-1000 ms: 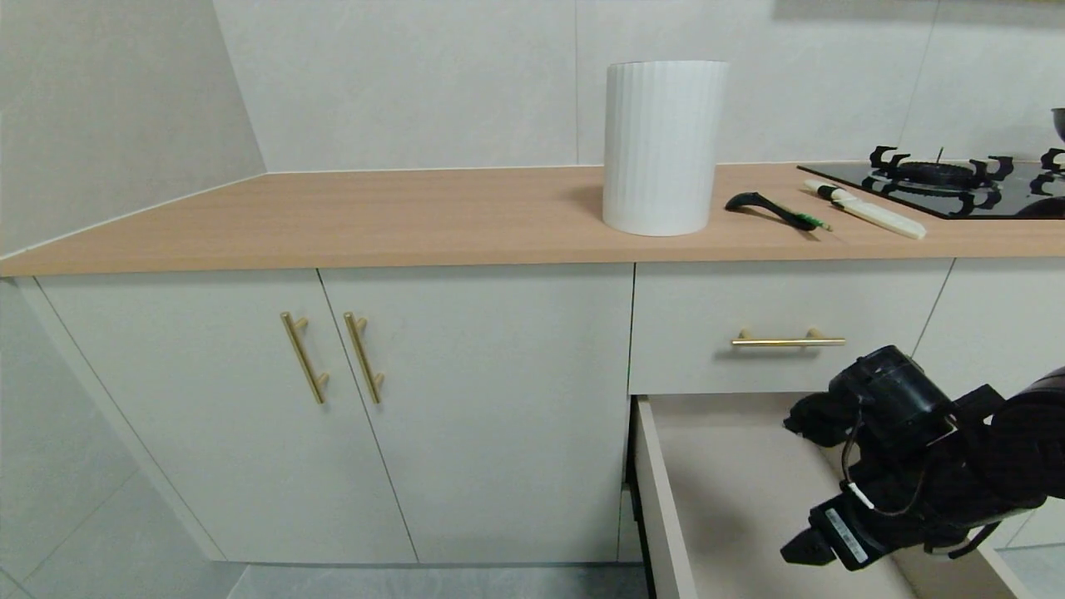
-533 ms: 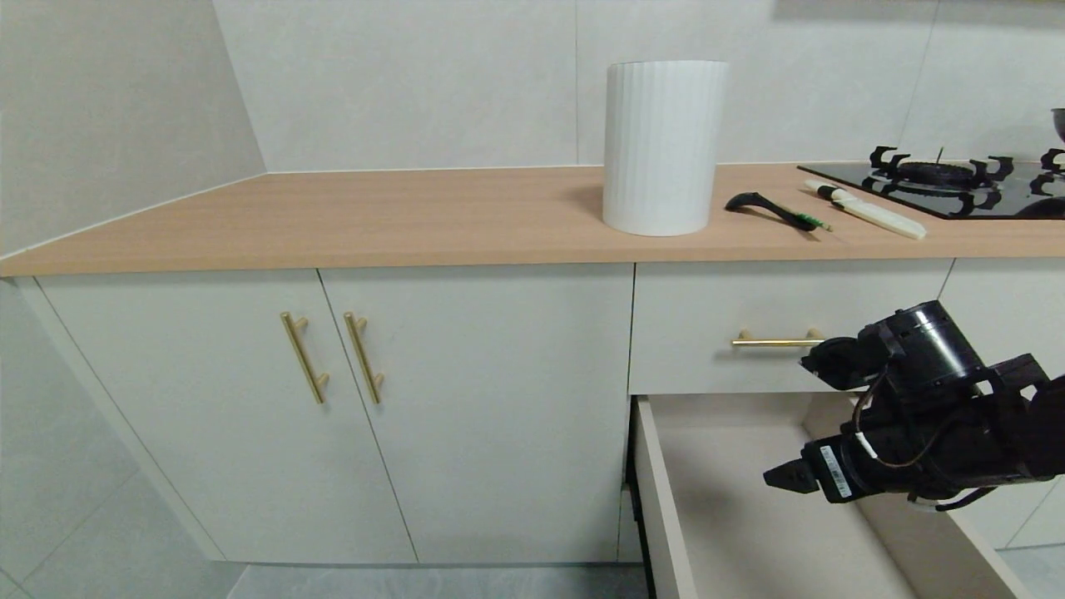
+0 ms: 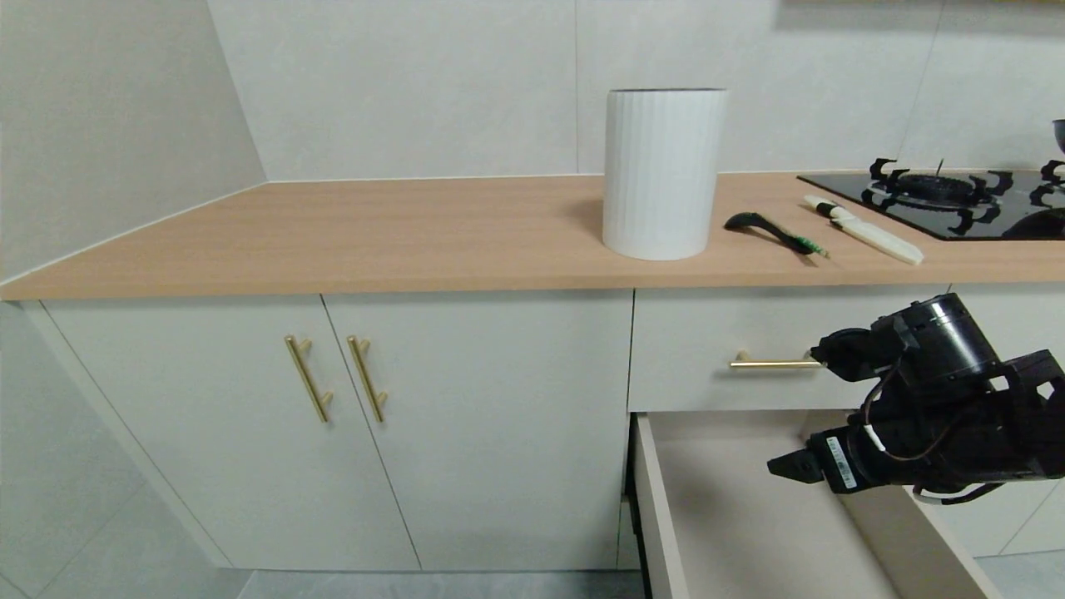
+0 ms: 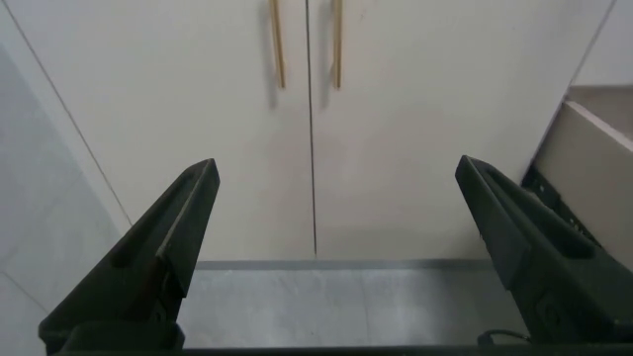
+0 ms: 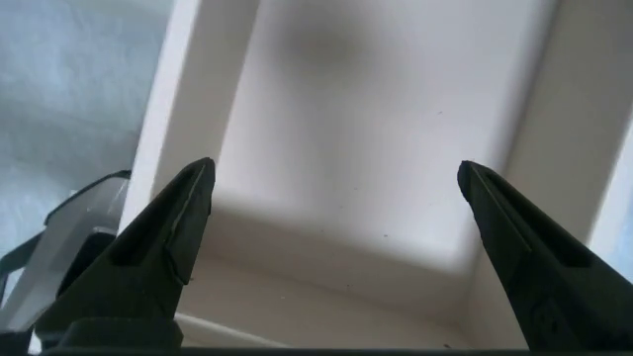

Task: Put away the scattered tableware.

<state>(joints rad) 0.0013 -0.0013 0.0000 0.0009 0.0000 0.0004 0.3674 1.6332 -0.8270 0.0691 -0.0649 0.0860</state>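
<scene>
On the wooden counter (image 3: pixel 374 233), a black spoon with a green-tipped handle (image 3: pixel 770 230) and a white knife-like utensil (image 3: pixel 869 232) lie to the right of a tall white ribbed container (image 3: pixel 661 175). Below them a drawer (image 3: pixel 740 516) stands pulled out and bare inside. My right gripper (image 3: pixel 786 466) hovers above the drawer's right half, open and holding nothing; the right wrist view has it (image 5: pixel 334 178) looking down at the pale drawer floor (image 5: pixel 376 119). My left gripper (image 4: pixel 336 178) is open and empty, facing the double cabinet doors (image 4: pixel 312 109) low near the floor.
A black gas hob (image 3: pixel 940 195) sits at the counter's right end. A shut drawer with a gold handle (image 3: pixel 770 363) is above the pulled-out one. The doors on the left carry two gold handles (image 3: pixel 337 387). Tiled walls close the back and left.
My right gripper has lifted out of the drawer and levelled, now higher above it. The head camera has tilted, so the whole scene sits lower in the picture.
</scene>
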